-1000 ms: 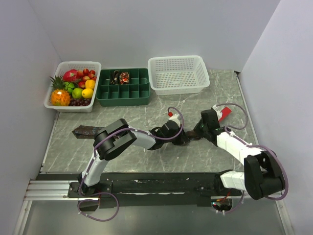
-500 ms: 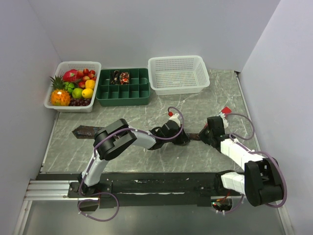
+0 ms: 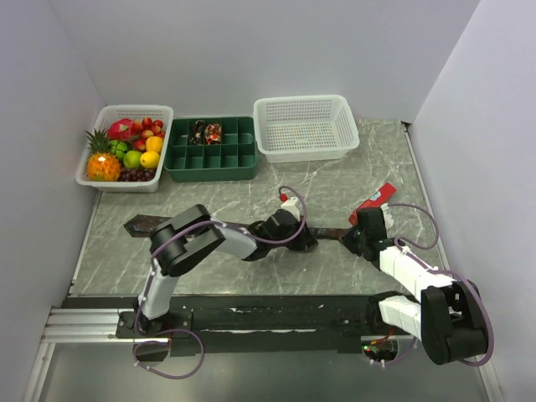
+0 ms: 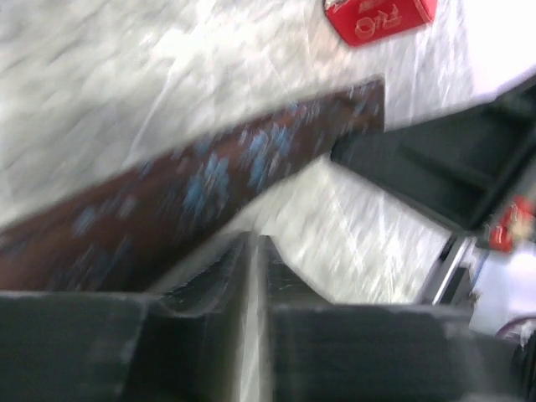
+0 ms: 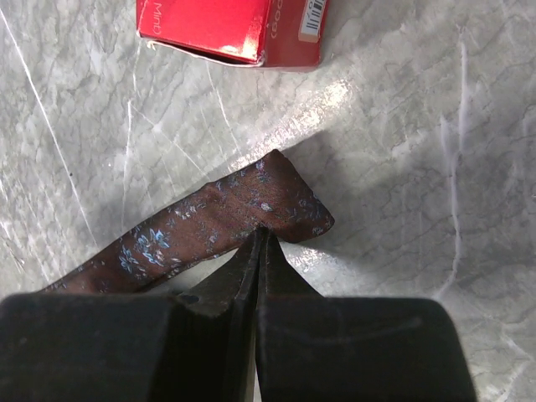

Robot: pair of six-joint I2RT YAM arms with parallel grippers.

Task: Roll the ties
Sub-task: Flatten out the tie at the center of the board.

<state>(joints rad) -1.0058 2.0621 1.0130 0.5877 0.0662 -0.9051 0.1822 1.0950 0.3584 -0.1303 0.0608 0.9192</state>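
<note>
Roll start at narrow end, dark brown floral fabric tie (image 5: 209, 216). Closed at its edge: left gripper (image 4: 251, 240), right gripper (image 5: 261, 234); grip unconfirmed. Next: pinch end, curl.

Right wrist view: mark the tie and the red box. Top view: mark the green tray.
tie (image 5: 251, 201), right wrist view, patterned fabric near its end.
red box (image 5: 226, 25), right wrist view, its top face.
green tray (image 3: 209, 173), top view, its front wall.
</note>
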